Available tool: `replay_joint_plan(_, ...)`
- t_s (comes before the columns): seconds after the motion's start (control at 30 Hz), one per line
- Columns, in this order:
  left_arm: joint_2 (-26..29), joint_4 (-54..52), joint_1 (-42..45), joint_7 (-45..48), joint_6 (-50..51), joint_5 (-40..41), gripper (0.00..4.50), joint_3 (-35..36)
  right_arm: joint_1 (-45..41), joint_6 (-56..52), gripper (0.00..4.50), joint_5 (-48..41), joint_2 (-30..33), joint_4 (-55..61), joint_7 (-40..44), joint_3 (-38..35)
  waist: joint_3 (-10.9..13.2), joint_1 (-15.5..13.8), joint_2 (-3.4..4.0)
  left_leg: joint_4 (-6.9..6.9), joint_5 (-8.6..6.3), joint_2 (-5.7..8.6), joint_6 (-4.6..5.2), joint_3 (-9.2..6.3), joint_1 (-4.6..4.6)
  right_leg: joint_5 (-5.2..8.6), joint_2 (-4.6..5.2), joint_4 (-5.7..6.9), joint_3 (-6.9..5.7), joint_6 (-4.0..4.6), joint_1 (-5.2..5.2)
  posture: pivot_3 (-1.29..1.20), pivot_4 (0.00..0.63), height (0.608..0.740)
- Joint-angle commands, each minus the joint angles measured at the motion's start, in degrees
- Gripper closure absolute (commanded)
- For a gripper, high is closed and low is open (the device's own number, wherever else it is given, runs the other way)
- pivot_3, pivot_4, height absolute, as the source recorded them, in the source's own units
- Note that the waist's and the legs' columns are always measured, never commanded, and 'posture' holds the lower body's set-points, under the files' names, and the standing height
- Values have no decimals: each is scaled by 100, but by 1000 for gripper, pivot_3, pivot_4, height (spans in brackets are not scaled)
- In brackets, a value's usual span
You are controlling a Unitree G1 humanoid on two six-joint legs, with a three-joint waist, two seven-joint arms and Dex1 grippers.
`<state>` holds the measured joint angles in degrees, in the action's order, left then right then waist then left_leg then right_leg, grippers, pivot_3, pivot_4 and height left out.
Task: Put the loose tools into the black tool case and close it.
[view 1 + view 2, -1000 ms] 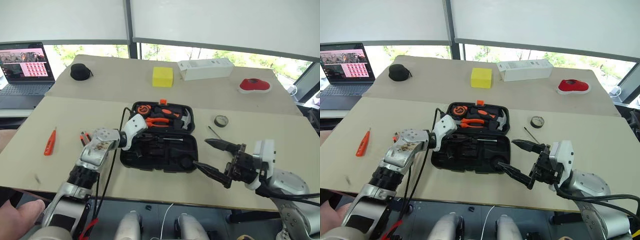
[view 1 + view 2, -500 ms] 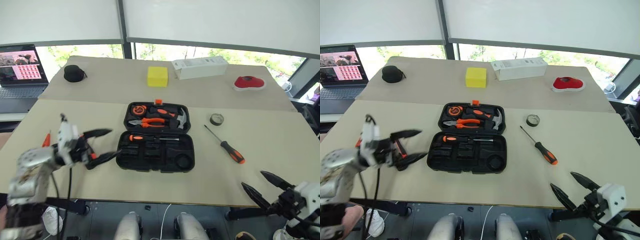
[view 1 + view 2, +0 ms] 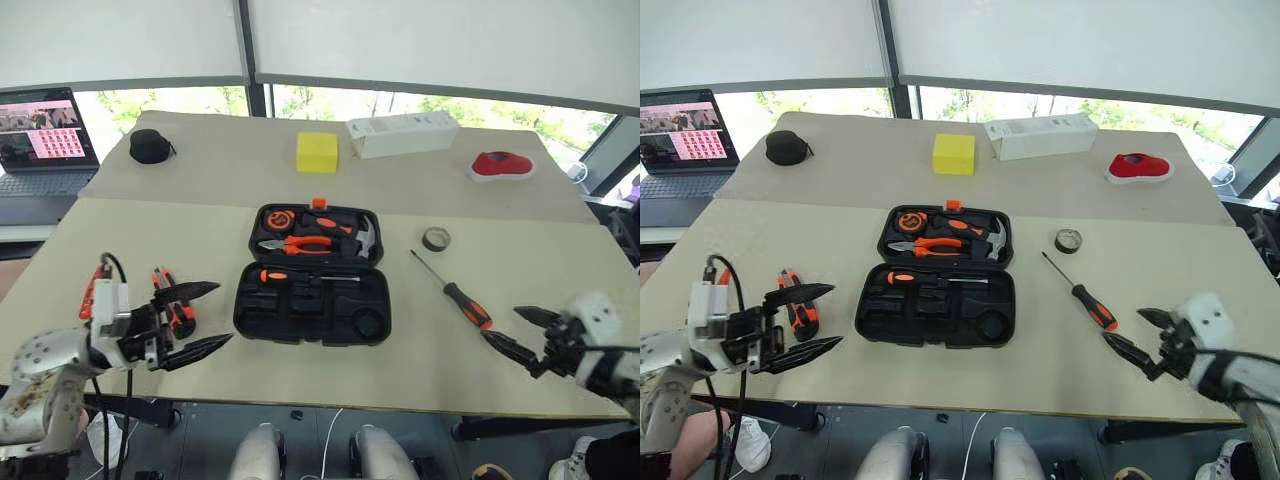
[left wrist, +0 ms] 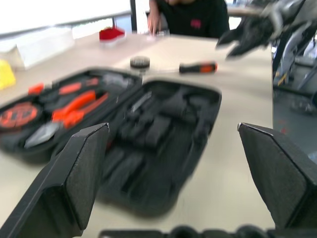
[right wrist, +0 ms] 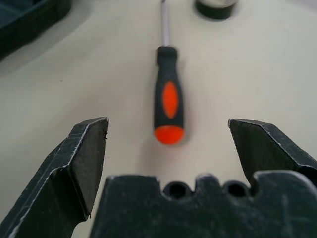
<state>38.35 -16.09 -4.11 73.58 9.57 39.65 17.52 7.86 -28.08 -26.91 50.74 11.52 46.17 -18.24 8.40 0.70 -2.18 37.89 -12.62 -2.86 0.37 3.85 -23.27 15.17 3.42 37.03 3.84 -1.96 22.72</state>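
Observation:
The black tool case (image 3: 312, 318) lies open at the table's middle; pliers, hammer and tape measure sit in its far half. One orange-and-black screwdriver (image 3: 292, 275) rests in the near half. My left gripper (image 3: 208, 315) is open and empty, left of the case and pointing at it. The utility knife (image 3: 178, 312) lies just behind its fingers. The small orange screwdriver (image 3: 94, 292) is partly hidden by that wrist. Right of the case lie a second screwdriver (image 3: 456, 296) and the tape roll (image 3: 436, 239). My right gripper (image 3: 501, 325) is open, just short of that screwdriver's handle (image 5: 169, 106).
A laptop stands beyond the table's left edge; on the far table stand a round black pouch (image 3: 150, 145), a yellow block (image 3: 317, 152), a white box (image 3: 402, 135) and a red object (image 3: 503, 165). A person in black (image 4: 193, 17) sits beyond the table's right end.
My left gripper left the case, opened and drew back to the left front; a screwdriver now lies in the case. My right gripper swung from the case's front corner out to the right.

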Motion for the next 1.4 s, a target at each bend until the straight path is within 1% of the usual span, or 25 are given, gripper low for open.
replay_joint_plan(0.03,-8,-389,-6,-207,175,176,32,-87,-538,-670,0,104,242,-240,83,439,0,6,-1,0,0,0,0,0,0,0,-3,0,0,0,0,0,150,740)
replay_joint_plan(0.1,-48,-426,-33,-278,171,164,32,-143,-925,-662,0,373,214,-575,45,799,0,7,-1,0,0,0,0,1,-2,0,-6,0,-1,0,2,0,150,740)
replay_joint_plan(0.17,-98,-440,-70,-252,20,91,0,-186,-1287,-566,526,692,134,-956,-83,1091,0,8,-1,0,0,2,0,5,-2,0,-6,-1,-1,0,3,0,150,740)
replay_joint_plan(0.2,-116,-457,-85,-202,-44,103,0,-199,-1430,-610,675,770,100,-1095,-132,1184,0,8,-1,0,0,3,0,9,-3,0,-5,-1,1,-2,5,0,150,740)
replay_joint_plan(0.23,-100,-484,-111,-190,-13,139,0,-209,-1536,-646,973,826,75,-1200,-152,1250,1,8,-1,0,0,4,1,14,-5,0,-5,-2,3,-2,8,0,150,740)
replay_joint_plan(0.3,73,-611,-222,-159,345,363,0,-225,-1687,-572,1763,900,18,-1296,-157,1314,1,8,-3,0,0,3,1,21,-7,-1,-5,-2,3,-3,10,0,150,740)
replay_joint_plan(0.33,102,-643,-244,-169,413,407,0,-225,-1740,-519,2007,924,-16,-1320,-159,1308,1,9,-4,0,0,2,1,23,-7,-1,-6,-2,3,-3,10,0,150,740)
replay_joint_plan(0.37,110,-658,-253,-176,437,425,0,-229,-1776,-440,2444,954,-47,-1342,-170,1292,1,7,-3,0,0,2,1,24,-9,-1,-6,-2,3,-3,13,0,150,740)
replay_joint_plan(0.4,91,-654,-244,-200,391,402,0,-224,-1798,-408,2678,976,-58,-1358,-189,1267,1,2,-3,0,0,2,1,24,-8,-1,-5,-2,4,-4,12,0,150,740)
replay_joint_plan(0.43,84,-654,-243,-223,382,405,0,-217,-1803,-330,3120,1006,-65,-1368,-185,1235,2,0,-4,0,0,2,1,24,-9,-1,-5,-1,3,-4,12,0,150,740)
replay_joint_plan(0.47,85,-648,-250,-231,386,408,0,-216,-1779,-103,3441,1028,-76,-1386,-136,1174,1,-1,-4,0,1,2,1,25,-11,-1,-6,-1,3,-4,14,0,150,740)
replay_joint_plan(0.5,80,-642,-255,-244,378,404,0,-210,-1749,125,3486,1068,-69,-1404,-77,1125,2,-1,-4,0,0,3,1,27,-11,-2,-5,-1,3,-5,15,0,150,740)
replay_joint_plan(0.6,59,-620,-290,-308,380,432,0,-142,-1592,1123,3485,937,-4,-1243,493,893,2,3,-3,0,0,3,1,34,-17,-1,-5,-1,3,-5,21,0,150,740)
replay_joint_plan(0.67,45,-592,-309,-369,368,445,0,-74,-1600,1308,3485,616,-39,-983,820,722,3,4,-2,0,0,2,1,35,-22,-1,-7,-1,3,-5,27,0,150,740)
replay_joint_plan(0.7,37,-551,-313,-416,360,455,0,-7,-1682,1243,3485,353,-62,-728,996,657,5,13,1,0,0,2,1,34,-24,-2,-7,0,3,-5,30,0,150,740)
replay_joint_plan(0.77,6,-424,-324,-539,339,480,0,181,-2039,735,3485,-235,-9,-110,1426,821,6,57,3,0,0,-1,1,29,-25,-2,-9,3,9,-5,33,0,150,740)
replay_joint_plan(0.87,-7,-288,-401,-571,260,402,0,359,-2837,-80,3485,-327,-61,343,1576,1608,9,155,8,-1,1,-12,1,10,-20,-6,-17,6,14,1,38,0,150,740)
replay_joint_plan(1.0,-25,-172,-594,-580,159,310,0,524,-4043,-891,3485,247,-629,248,1218,2799,12,166,-7,-1,0,-12,1,-2,-20,-6,-19,8,5,5,38,0,150,740)
replay_joint_plan(1.03,-37,-157,-620,-608,145,288,0,537,-4233,-959,3485,393,-721,177,1193,3001,12,152,-8,-1,1,-10,1,0,-28,-6,-15,8,6,6,45,0,150,740)
replay_joint_plan(1.1,-83,-108,-805,-646,43,206,0,664,-4808,-1165,3485,861,-1091,-90,1112,3712,14,127,-8,-1,1,-6,1,-1,-41,-6,-5,8,-3,4,57,0,150,740)
replay_joint_plan(1.17,-109,-109,-919,-670,-27,164,0,730,-5124,-1150,3485,1255,-1239,-327,1127,4168,14,109,-8,-1,1,-4,0,4,-57,-10,1,8,0,2,76,0,150,740)
replay_joint_plan(1.27,-135,-224,-1057,-718,-60,180,0,765,-5315,-646,3485,1910,-1187,-715,1146,4581,14,2,-9,-1,0,-2,0,2,-70,-12,4,9,-6,0,89,0,150,740)
replay_joint_plan(1.4,-186,-352,-1218,-798,-76,195,0,817,-5360,-435,3485,2173,-1143,-825,1465,4775,13,-19,-10,2,1,3,0,7,-116,-17,6,13,-8,-1,138,0,150,740)
